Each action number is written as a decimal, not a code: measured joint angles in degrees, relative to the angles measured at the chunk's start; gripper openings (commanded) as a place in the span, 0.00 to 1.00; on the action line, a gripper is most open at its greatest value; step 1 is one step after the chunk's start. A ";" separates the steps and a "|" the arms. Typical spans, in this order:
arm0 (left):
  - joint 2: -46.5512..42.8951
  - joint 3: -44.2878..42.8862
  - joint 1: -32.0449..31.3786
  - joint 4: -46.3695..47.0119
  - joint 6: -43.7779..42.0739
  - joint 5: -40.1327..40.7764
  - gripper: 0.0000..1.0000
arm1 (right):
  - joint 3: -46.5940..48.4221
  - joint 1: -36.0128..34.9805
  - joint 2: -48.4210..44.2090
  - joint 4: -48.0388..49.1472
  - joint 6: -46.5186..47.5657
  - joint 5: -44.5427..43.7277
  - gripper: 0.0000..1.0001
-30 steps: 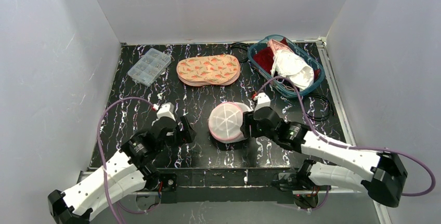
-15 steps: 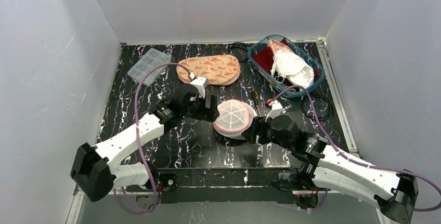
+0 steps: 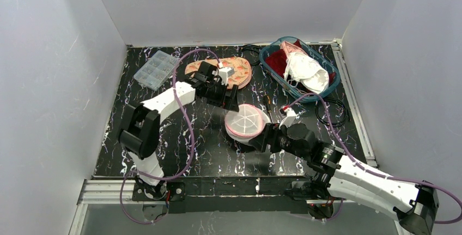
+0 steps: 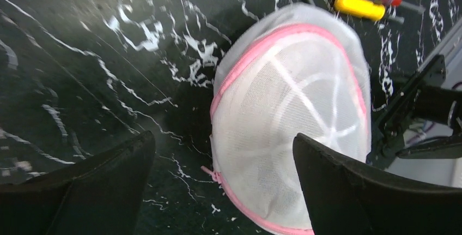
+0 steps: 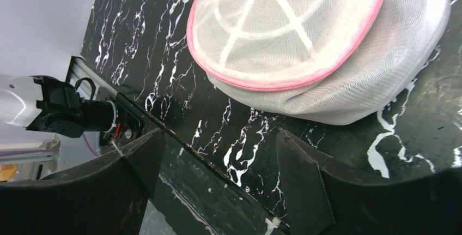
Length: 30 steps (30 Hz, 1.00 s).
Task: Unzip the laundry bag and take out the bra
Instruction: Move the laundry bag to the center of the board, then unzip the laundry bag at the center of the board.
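a: entry one, the laundry bag [image 3: 246,123]?
b: white mesh dome with a pink zip [image 4: 256,49] round the rim, lying on the surface [image 3: 218,158]. it sits between the two sets of jaws, just ahead of each. the zip looks closed along every stretch on show.

a: left jaws?
b: spread wide, pinching nothing. the fingers [image 4: 81,191] frame the bag without touching it.

a: right jaws?
b: also spread and empty. the fingers [image 5: 81,191] sit well above the surface, with the bag just beyond their tips.

a: zip pull?
b: a small pink tab [image 4: 208,170] at the bag's edge, toward the left finger of the left jaws. it is too small to be sure.

a: the bra?
b: not on view. judged to be inside the bag, but the mesh is too cloudy to confirm.

a: other stock?
b: a yellow screwdriver and a blue one [image 4: 359,3] beyond the bag from the left jaws.

a: risks?
b: the bag is light and nothing pins it.
- a pinch that takes mesh instead of the tab would likely drag the whole bag, perhaps onto the screwdrivers.
- pulling the zip with no counter-hold would likely just slide the bag.
- both sets of jaws crowd one small item, so a clash is possible.
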State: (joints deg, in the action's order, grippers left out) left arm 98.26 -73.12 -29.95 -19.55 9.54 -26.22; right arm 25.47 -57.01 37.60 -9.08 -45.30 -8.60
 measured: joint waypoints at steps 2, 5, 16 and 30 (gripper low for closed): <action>2.80 0.13 0.07 -0.39 0.07 -2.19 0.90 | -0.79 0.00 0.52 1.20 -1.11 0.31 0.84; 3.58 4.85 0.04 2.99 2.78 -5.29 0.84 | -2.45 -0.04 1.51 2.23 -3.26 -0.33 0.85; -9.27 27.58 -5.53 24.11 21.29 -8.13 0.44 | -5.84 -0.04 2.45 6.16 -8.20 -7.02 0.86; -37.07 47.45 -22.64 30.12 41.68 20.96 0.15 | 2.86 3.37 22.51 5.49 4.74 1.33 0.87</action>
State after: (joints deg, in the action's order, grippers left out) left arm 61.19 -25.67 -52.60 10.57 51.22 -5.26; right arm 28.34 -53.65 60.12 -3.60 -40.56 -7.27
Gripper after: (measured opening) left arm 0.222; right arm 0.854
